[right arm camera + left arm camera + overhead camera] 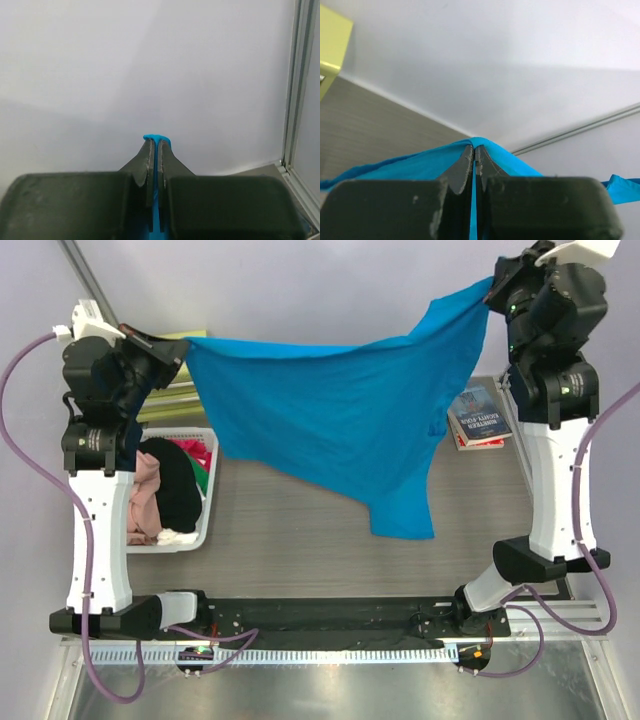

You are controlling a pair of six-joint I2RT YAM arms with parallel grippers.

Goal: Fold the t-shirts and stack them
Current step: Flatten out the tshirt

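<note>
left hand (474,148): clenched on a corner of the turquoise t-shirt (340,420)
right hand (154,141): clenched on its other corner
turquoise t-shirt: hung spread between them, above the table (300,545)
basket (172,544): held pink shirt (145,495), black shirt (180,490)

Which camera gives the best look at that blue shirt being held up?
The top external view: the whole turquoise t-shirt shows there, spread out in mid-air. The two wrist views show only a small pinched edge of it.
</note>
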